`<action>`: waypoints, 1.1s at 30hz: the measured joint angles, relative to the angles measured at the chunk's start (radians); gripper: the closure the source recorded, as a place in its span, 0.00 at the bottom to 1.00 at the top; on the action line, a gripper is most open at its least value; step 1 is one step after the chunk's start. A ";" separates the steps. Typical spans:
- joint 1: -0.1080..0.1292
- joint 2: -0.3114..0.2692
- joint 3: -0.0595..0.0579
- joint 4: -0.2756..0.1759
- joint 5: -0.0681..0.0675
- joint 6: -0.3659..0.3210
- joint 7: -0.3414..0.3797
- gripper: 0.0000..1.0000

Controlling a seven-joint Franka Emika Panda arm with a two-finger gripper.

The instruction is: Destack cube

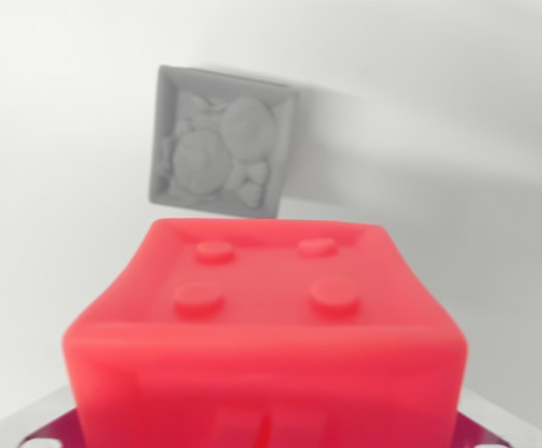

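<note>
Roughly, left to right:
Tabletop [56, 140]: a plain white, softly lit surface filled the left side and the far background of the wrist view, blurred and without markings.
Grey cube [222, 142]: it sat on the tabletop in the far part of the scene, a little left of centre, turned slightly so its edges ran off square. Its top face was a sunken panel with a raised rim, holding rounded relief shapes too blurred to name. A soft shadow spread from it to the right.
Red cube [271, 322]: it lay nearest the camera, filling the lower middle of the view, well apart from the grey cube and nearer than it. Its upper face carried four round studs in a two-by-two pattern inside a raised border. Its near face was glossy, with two upright ridges at the bottom edge.
Purple part [54, 434]: a dark purple strip with small pale holes showed below the red cube at the lower left, and again at the lower right corner; it belonged to the jaws.
Jaws: their fingers showed at both lower corners, spread on either side of the red cube they held.
</note>
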 joint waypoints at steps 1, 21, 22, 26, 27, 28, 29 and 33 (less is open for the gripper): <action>-0.003 -0.003 -0.001 -0.003 0.000 0.001 -0.010 1.00; -0.053 -0.038 -0.016 -0.063 0.000 0.026 -0.195 1.00; -0.056 -0.039 -0.017 -0.067 0.000 0.027 -0.205 1.00; -0.066 -0.045 -0.021 -0.078 0.000 0.033 -0.245 1.00; -0.069 -0.047 -0.022 -0.081 0.000 0.034 -0.256 1.00; -0.070 -0.048 -0.023 -0.082 0.000 0.034 -0.261 1.00; -0.073 -0.050 -0.024 -0.085 0.000 0.035 -0.271 1.00; -0.084 -0.058 -0.027 -0.097 0.000 0.040 -0.311 1.00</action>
